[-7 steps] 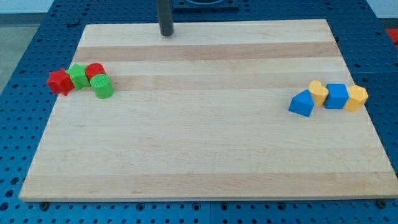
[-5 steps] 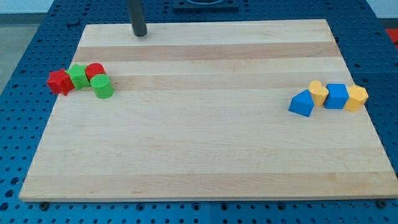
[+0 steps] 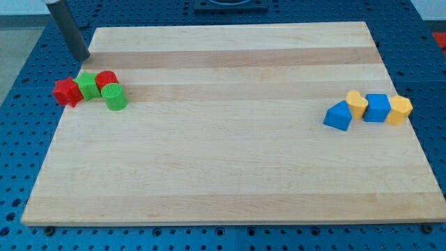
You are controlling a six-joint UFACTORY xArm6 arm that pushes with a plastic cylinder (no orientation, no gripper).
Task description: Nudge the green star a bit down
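The green star (image 3: 87, 84) sits in a tight cluster near the board's left edge, between a red block (image 3: 67, 91) on its left and a red cylinder (image 3: 106, 79) on its right. A green cylinder (image 3: 114, 97) stands just below the red cylinder. My tip (image 3: 82, 59) is at the board's upper left edge, a short way above the green star and apart from it.
At the view's right stand a blue triangular block (image 3: 339, 115), a yellow block (image 3: 357, 103), a blue cube (image 3: 377, 107) and another yellow block (image 3: 399, 110) in a row. The wooden board (image 3: 230, 167) lies on a blue perforated table.
My tip has moved left along the board's top edge and slightly down, ending above the green star. No block has moved.
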